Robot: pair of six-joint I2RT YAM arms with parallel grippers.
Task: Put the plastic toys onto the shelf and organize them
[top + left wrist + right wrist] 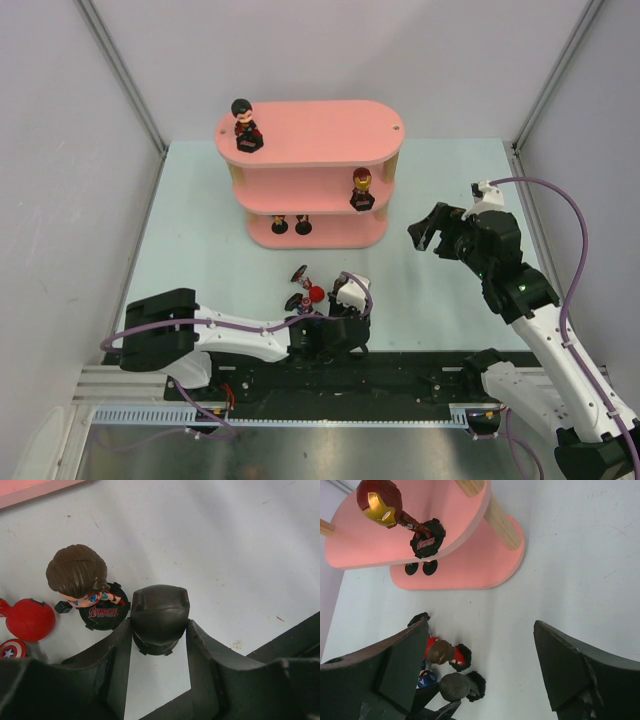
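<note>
Left gripper (160, 624) is clamped on the black-headed figurine (160, 605), one finger flat on each side of the head, no gap visible either side in the wrist view. The grip is on the rounded head, not the base, so I judge it could slip or swivel. To do this well: lift straight up before any sideways move, go slow, and keep the wrist level so the base hangs flat.

Neighbours are tight. The dark-haired figurine (77, 575) stands just beside the finger on the left of the wrist view. Its base is touching or nearly touching the toy I hold; can't tell which. Further out from the hand on that side are a red-headed figurine (30, 620) and a star shield (9, 650). Any drag at lift-off would likely tip the dark-haired one.

The shelf (320, 135) is ahead of the fingertips, well apart, across the table (200, 250). On it are a top-tier figurine (244, 123), a red-gold figurine (362, 188) on the middle tier, and two black bases (291, 226) on the bottom tier, heads hidden. Every tier has room. I'd take the top, since it's open from above.

Pose: left arm lies low along the near edge, forearm stretched toward the centre, wrist pitched down over the cluster. Right gripper (435, 232) hangs beside the shelf, jaws wide apart, holding nothing.
</note>
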